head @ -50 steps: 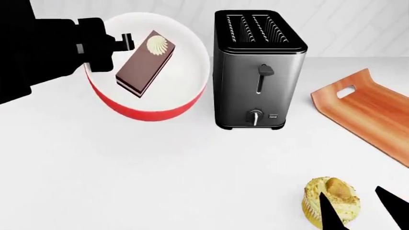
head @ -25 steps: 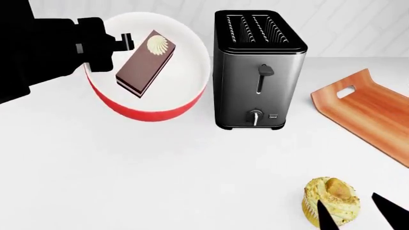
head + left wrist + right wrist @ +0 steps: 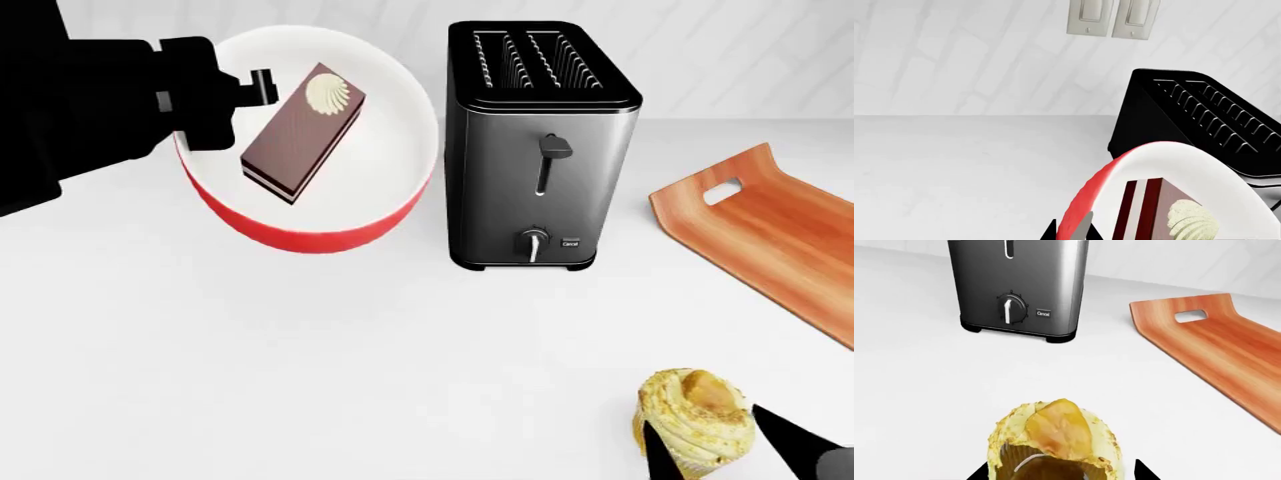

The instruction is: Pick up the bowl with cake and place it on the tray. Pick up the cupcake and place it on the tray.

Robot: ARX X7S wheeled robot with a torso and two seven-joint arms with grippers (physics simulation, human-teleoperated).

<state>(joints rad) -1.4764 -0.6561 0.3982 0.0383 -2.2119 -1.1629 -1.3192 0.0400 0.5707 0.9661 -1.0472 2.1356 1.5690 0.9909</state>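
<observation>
Left gripper (image 3: pixel 256 88) is pinching the far-left rim of the round bowl, red outside and white inside (image 3: pixel 387 160), one finger inside the wall, one outside; the left wrist view shows the rim running between two dark fingertips (image 3: pixel 1084 231). A rim grip likely suits a bowl too wide to span. The bowl looks tipped and raised off the white counter (image 3: pixel 267 350), though whether it is fully clear of the surface is hard to judge. The chocolate layer-cake slice with cream swirl (image 3: pixel 300 130) is lying inside, near the gripper.

Right gripper (image 3: pixel 727 445) is sitting at the near right, jaws spread to either side of the small cupcake with pale yellow frosting and tan-orange topping (image 3: pixel 694 425). Contact has been made; fingers are cut off by the frame edge in both views, and the wrapper is mostly hidden.

The orange-brown wooden tray with upturned slotted end (image 3: pixel 774 235) is lying at the far right, only partly in view, its other end cut off. A tall steel-and-black toaster (image 3: pixel 534 140) is standing between bowl and tray, so the bowl's path probably needs to pass over or around it.
</observation>
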